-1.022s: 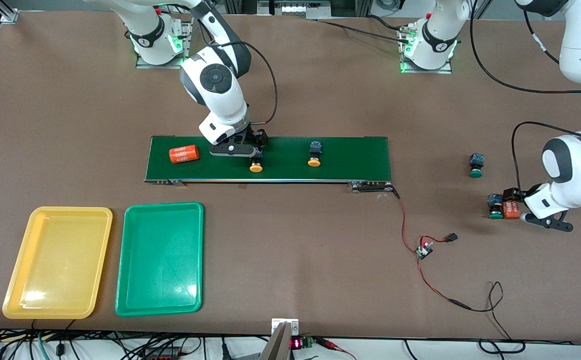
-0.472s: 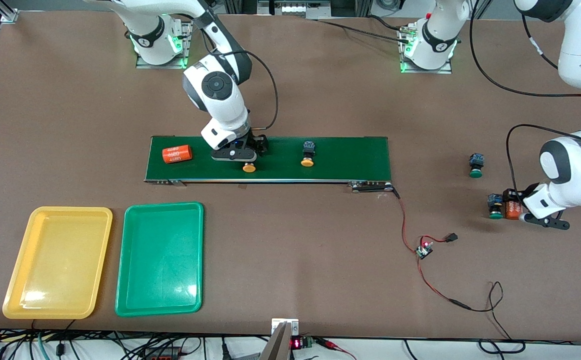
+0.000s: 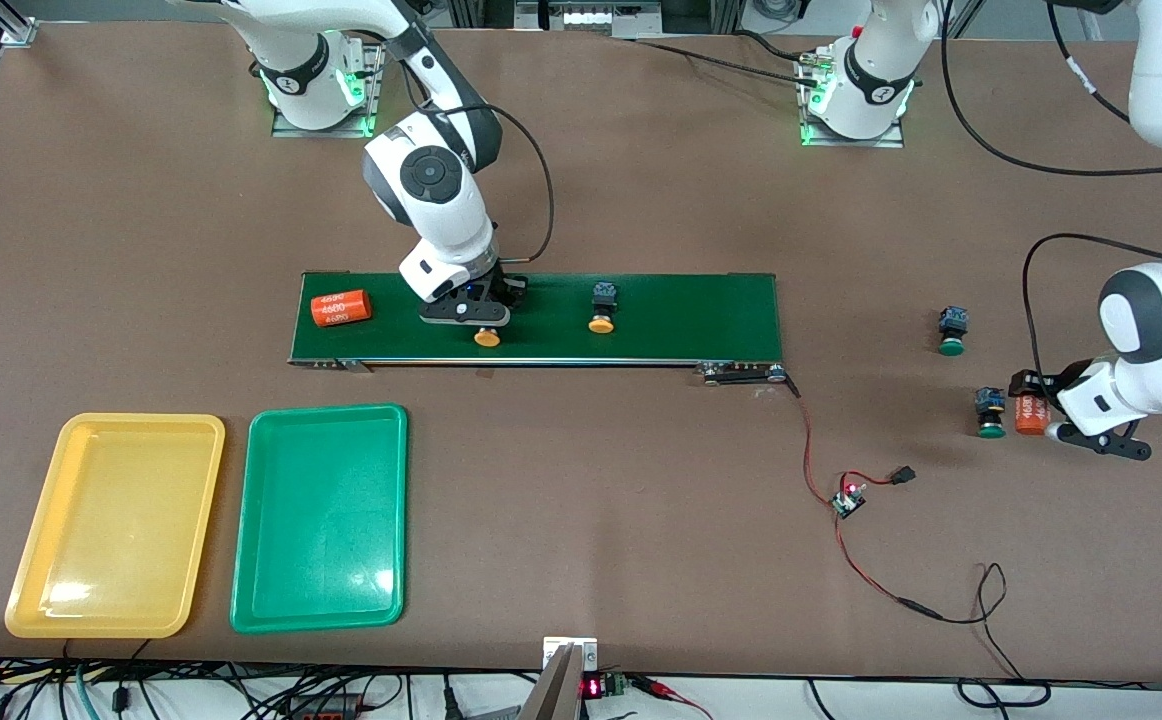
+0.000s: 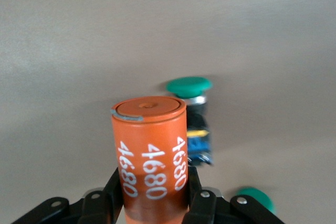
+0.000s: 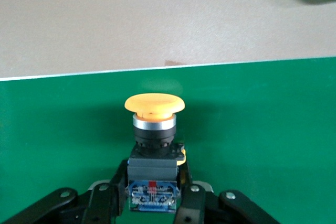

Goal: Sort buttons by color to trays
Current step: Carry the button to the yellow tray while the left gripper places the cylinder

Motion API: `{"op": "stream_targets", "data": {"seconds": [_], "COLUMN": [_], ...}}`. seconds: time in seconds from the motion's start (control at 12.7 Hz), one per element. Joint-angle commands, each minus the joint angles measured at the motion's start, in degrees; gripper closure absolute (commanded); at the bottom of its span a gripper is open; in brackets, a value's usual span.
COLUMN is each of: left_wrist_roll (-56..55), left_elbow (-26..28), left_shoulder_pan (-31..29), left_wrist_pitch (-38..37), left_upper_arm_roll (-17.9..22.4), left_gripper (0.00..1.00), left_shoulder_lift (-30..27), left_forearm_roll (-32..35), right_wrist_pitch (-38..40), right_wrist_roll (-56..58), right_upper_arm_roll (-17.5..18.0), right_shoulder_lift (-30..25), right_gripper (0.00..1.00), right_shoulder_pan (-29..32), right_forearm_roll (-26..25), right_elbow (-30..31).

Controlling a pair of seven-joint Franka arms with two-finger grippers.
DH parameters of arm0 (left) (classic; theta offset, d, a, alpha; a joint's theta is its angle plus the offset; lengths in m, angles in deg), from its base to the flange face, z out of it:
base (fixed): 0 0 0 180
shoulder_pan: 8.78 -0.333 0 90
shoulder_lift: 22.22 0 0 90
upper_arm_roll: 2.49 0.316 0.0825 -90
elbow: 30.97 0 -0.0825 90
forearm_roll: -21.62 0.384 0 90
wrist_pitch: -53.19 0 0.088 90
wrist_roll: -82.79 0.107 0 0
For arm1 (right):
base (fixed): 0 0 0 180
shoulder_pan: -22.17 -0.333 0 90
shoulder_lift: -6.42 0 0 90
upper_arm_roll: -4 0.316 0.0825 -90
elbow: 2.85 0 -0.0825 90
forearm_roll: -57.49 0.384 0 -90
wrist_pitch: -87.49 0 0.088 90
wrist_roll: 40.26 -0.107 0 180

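Two orange buttons are lying on the belt, caps pointing toward the camera; the right end effector is now clenching one, and both have drifted along with the cylinder. The left end effector is gripping another cylinder, now apart from a green button.

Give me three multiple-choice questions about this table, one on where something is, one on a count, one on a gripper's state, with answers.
1. Where is the orange cylinder that no gripper holds?
A. In the green tray
B. On the belt
C. In the yellow tray

2. How many green buttons are in the front view?
A. One
B. Two
C. Four

3. What is the left gripper doing?
A. Shut on a cylinder marked 4680
B. Open over a tray
C. Shut on a green button

Answers:
1 B, it lies on the belt toward the right arm's end.
2 B, one farther from the camera, one beside the held cylinder.
3 A, its fingers clamp the cylinder in the left wrist view.
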Motion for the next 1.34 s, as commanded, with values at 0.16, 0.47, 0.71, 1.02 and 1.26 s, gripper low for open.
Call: {"op": "stream_targets", "data": {"seconds": [0.16,0.47,0.71,1.02,1.26], "left_wrist_roll": [1.5,2.6,8.5,9.1,9.2], "left_elbow": [-6.4,-9.2,-8.5,-3.0,1.7], "left_shoulder_pan": [3.1,5.1,8.5,9.1,10.8], "left_wrist_pitch": [-21.1,-29.1,-28.0,-18.7,-13.6], "left_upper_arm_roll": [-4.8,-15.2,-21.5,-33.1,-38.2], "left_gripper": [0.88,0.88,0.90,0.92,0.93], "left_shoulder_lift": [-5.6,-5.5,-2.9,-3.0,-3.0], "left_forearm_roll": [-0.7,-0.6,-1.0,-0.5,5.1], "right_wrist_pitch": [2.8,17.3,19.3,19.4,19.3], "right_wrist_roll": [5.9,17.1,24.8,34.8,42.5], "right_upper_arm_roll": [-4.6,-7.1,-8.0,-7.8,-7.8], "right_shoulder_lift": [-1.8,-2.0,-2.6,-1.9,-1.0], "right_gripper": [0.91,0.91,0.91,0.90,0.90], "right_shoulder_pan": [0.4,5.2,10.4,18.2,23.2], "right_forearm_roll": [-0.6,0.0,0.4,0.5,0.4], "right_elbow": [-3.0,-12.8,-14.0,-16.1,-16.4]}}
